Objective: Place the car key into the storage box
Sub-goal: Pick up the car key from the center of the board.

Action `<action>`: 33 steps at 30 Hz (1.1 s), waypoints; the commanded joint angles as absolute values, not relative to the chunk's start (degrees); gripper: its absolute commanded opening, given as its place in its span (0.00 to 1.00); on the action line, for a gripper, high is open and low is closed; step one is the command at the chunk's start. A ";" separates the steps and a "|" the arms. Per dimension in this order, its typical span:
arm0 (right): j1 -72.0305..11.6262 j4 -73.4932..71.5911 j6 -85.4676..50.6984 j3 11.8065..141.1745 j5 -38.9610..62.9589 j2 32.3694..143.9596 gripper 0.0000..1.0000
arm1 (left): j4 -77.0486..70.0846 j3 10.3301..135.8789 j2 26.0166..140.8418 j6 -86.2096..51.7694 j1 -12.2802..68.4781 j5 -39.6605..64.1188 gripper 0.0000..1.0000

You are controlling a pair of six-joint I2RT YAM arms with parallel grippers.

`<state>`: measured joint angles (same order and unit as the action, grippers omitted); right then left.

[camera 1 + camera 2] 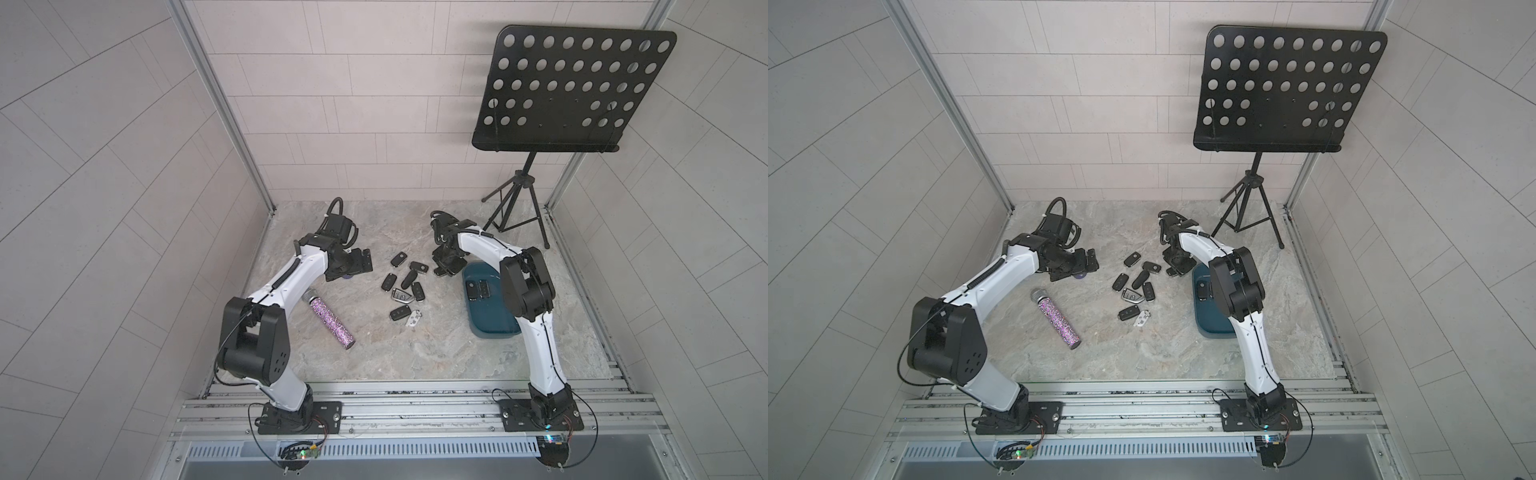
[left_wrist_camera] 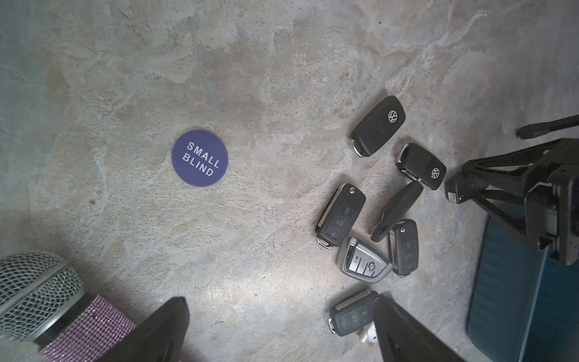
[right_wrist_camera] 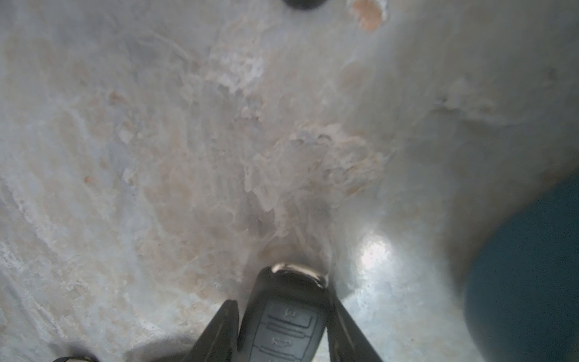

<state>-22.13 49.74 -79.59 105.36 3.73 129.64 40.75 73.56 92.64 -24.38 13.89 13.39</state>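
**Finding: right gripper pinching car key beside storage box**

The storage box is holding two fobs. The left gripper is hovering over the table, fingers wide. The right gripper's fingers are squeezing the car key, which appears to be resting on the table just outside the box.

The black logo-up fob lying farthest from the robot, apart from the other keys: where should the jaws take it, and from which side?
I would grip the logo-up fob across its two long edges at mid-body, descending straight from above. It lies flat on the table, so only its edges are graspable, and bare surface flanks both long sides.
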 commanded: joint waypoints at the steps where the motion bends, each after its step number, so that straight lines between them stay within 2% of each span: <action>1: -22.77 51.03 -81.39 104.57 3.26 131.29 0.44 | 40.88 72.71 92.12 -24.95 13.52 12.92 1.00; 6: -22.91 49.38 -81.85 103.56 3.52 130.79 0.31 | 40.91 72.25 91.77 -25.14 13.53 12.57 1.00; 15: -23.24 46.06 -78.35 103.68 2.38 125.79 0.20 | 40.52 72.15 92.02 -25.83 13.51 13.33 1.00; 23: -23.99 42.84 -68.23 103.60 2.59 118.34 0.19 | 38.96 71.98 92.98 -27.56 13.49 16.44 1.00; 33: -23.08 39.81 -48.10 94.01 3.16 105.05 0.19 | 37.53 73.06 94.29 -30.05 14.04 19.61 1.00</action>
